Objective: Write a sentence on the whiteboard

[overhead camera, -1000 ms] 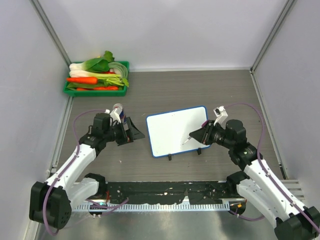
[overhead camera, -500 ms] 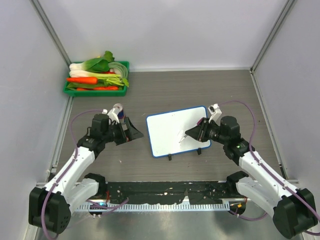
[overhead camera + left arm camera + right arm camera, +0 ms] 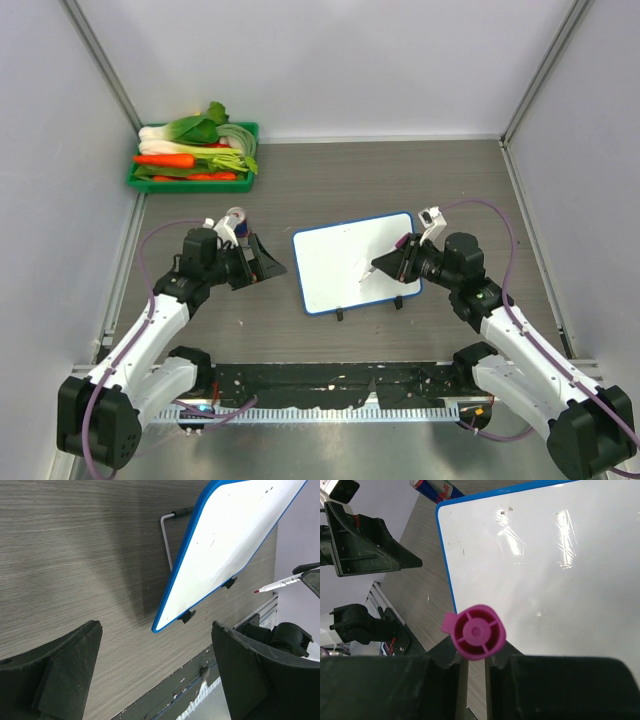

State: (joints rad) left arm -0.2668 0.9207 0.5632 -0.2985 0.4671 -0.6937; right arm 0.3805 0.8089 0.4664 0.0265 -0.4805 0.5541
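The whiteboard (image 3: 340, 265) lies mid-table on small black feet, its blue-rimmed surface blank. It also shows in the left wrist view (image 3: 220, 555) and the right wrist view (image 3: 545, 570). No pink sentence shows on it. My right gripper (image 3: 397, 265) is shut on a white marker (image 3: 367, 276) with a pink end cap (image 3: 476, 632). The marker tip points at the board's right part; I cannot tell if it touches. The marker also shows in the left wrist view (image 3: 280, 583). My left gripper (image 3: 266, 262) is open and empty, left of the board.
A green tray (image 3: 250, 130) of vegetables stands at the back left. A drink can (image 3: 236, 215) stands beside my left wrist. A black rail (image 3: 330, 380) runs along the near table edge. Grey walls close both sides.
My right gripper has moved slightly left with the marker, keeping it over the board's right part. My left arm has shifted slightly.
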